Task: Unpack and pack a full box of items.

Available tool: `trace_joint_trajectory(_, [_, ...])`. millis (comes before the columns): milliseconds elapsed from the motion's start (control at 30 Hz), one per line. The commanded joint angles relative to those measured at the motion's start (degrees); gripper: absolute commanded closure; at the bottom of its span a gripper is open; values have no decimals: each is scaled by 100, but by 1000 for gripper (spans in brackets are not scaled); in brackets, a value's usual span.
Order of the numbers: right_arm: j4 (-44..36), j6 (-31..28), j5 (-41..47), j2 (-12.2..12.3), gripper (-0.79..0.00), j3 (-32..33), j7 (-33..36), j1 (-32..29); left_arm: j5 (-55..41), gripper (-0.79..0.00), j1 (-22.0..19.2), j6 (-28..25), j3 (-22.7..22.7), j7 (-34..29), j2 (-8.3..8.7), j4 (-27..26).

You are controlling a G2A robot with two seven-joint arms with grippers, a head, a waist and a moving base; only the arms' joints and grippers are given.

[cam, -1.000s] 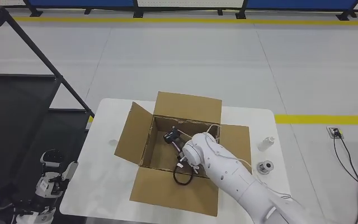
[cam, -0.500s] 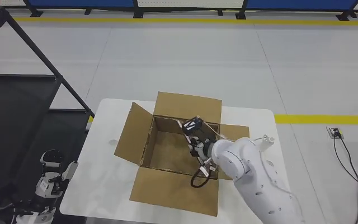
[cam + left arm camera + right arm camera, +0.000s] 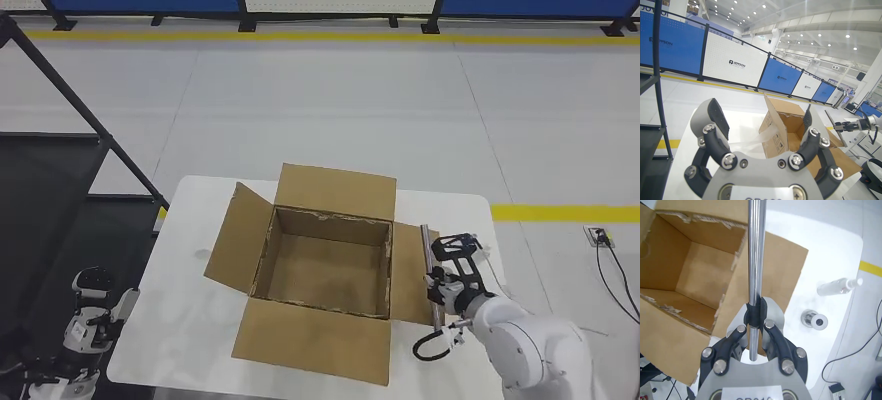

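Note:
An open cardboard box [image 3: 325,265] stands mid-table with its flaps spread, and its inside looks bare [image 3: 696,262]. My right gripper [image 3: 755,311] is shut on a long shiny steel rod [image 3: 755,247]. In the top view the rod [image 3: 430,270] hangs over the box's right flap, with the right gripper [image 3: 438,293] just right of the box. My left gripper [image 3: 762,111] is open and holds nothing, off the table's left side, facing the box [image 3: 789,121].
A clear spray bottle [image 3: 836,287] lies on the white table [image 3: 190,300] right of the box, and a metal flanged spool [image 3: 813,321] sits near it. A black frame rack [image 3: 70,100] stands to the left. Cables run on the floor at the right.
The right arm has lifted the steel rod out of the box and carried it right, from inside the box to above the right flap. The left gripper has stayed put.

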Motion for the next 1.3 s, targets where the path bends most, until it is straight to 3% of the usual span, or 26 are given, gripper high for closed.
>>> trace_joint_trajectory(0, [297, 53, -2, -8, 0, -112, -28, 66, 0, -785, 0, 0, 0, 0, 0, 0])
trace_joint_trajectory(533, [1809, 592, 82, -20, 0, -240, -145, 555, 0, -785, 0, 0, 0, 0, 0, 0])
trace_joint_trajectory(867, [2601, 994, -371, -28, 0, -406, -102, 1007, 0, -785, 0, 0, 0, 0, 0, 0])
trace_joint_trajectory(1267, [3311, 871, -183, -55, 0, -523, -199, 1393, 0, -785, 0, 0, 0, 0, 0, 0])
